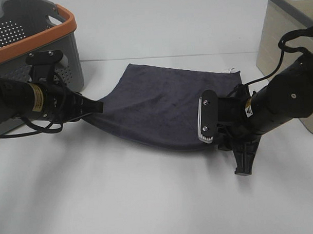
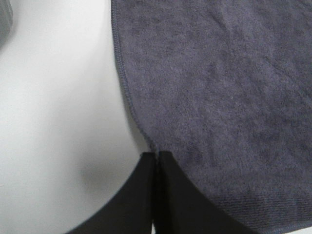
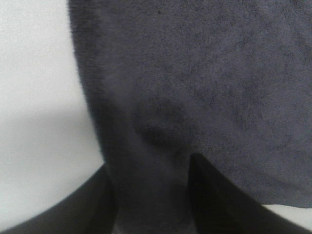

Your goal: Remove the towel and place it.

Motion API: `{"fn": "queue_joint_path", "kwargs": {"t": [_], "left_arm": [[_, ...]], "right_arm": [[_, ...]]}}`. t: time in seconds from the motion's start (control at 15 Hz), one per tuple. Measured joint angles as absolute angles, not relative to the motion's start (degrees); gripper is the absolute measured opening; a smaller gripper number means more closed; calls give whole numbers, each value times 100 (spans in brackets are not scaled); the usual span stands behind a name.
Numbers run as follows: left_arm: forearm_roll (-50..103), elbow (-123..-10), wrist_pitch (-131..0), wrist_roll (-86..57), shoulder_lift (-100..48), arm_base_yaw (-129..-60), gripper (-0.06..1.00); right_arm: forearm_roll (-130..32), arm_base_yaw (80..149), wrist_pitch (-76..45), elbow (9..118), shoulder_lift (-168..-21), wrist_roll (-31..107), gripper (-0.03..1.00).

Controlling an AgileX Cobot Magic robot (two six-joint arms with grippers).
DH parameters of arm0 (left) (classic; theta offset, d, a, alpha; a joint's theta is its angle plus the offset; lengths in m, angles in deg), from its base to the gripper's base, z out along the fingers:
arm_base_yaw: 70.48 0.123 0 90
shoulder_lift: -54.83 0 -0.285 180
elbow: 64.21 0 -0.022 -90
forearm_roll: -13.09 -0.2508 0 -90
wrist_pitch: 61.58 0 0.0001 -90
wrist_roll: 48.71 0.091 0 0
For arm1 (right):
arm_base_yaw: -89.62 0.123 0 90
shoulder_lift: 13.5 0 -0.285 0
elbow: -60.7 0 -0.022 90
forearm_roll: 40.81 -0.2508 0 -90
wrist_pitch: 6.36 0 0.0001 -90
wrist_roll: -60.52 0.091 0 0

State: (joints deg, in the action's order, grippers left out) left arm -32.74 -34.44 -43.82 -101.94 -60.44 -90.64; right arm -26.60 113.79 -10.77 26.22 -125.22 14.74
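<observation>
The left pincer (image 2: 155, 161) was clamped on a corner of the towel (image 1: 161, 106); the right pincer (image 3: 148, 165) was parted, with cloth between its jaws. The towel was spread on the bench (image 1: 149, 199) beside the basket (image 1: 67, 63), so only letting go was judged left.

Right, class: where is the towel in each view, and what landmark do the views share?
Exterior high: towel at centre, on the white table.
Left wrist: towel spreads away from the shut fingers.
Right wrist: towel fills most of the picture.
Shared landmark: white table beside the towel's edge.
</observation>
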Motion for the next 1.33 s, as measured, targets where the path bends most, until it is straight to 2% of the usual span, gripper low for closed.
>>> {"fn": "queue_joint_path", "kwargs": {"t": [0.07, 0.13, 0.2, 0.27, 0.33, 0.47, 0.87, 1.07, 1.2, 1.33], "left_arm": [[-3446, -3444, -4376, -10211, -6044, -9064, 8], [-3561, -3444, -4353, -10297, -6044, -9064, 26], [-3618, -3444, -4285, -10400, -6044, -9064, 43], [-3635, -3444, -4245, -10452, -6044, -9064, 52], [-3635, -3444, -4233, -10572, -6044, -9064, 68], [-3773, -3444, -4245, -10945, -6044, -9064, 81], [-4844, -3438, -4416, -12217, -5781, -9064, 82], [-5612, -3553, -4554, -13013, -5523, -9064, 81], [-6678, -4091, -4686, -14085, -5277, -9064, 80], [-7503, -4487, -4840, -14864, -5219, -9064, 80]], "right_arm": [[-2660, 11379, -1077, 2622, -12522, 1474, 52], [-2660, 11379, -1077, 2622, -12522, 1474, 59], [-2660, 11379, -1077, 2622, -12522, 1474, 61], [-2660, 11379, -1077, 2622, -12522, 1474, 61], [-2677, 11379, -1117, 2622, -12522, 1479, 62], [-2775, 11379, -1438, 2617, -12430, 1491, 63], [-3096, 11379, -3088, 2617, -11525, 1491, 63], [-3107, 11379, -2991, 2617, -10998, 1766, 63], [-2843, 11379, -2212, 2622, -10557, 2917, 63], [-2620, 11379, -2080, 2760, -10396, 3794, 63]]}}
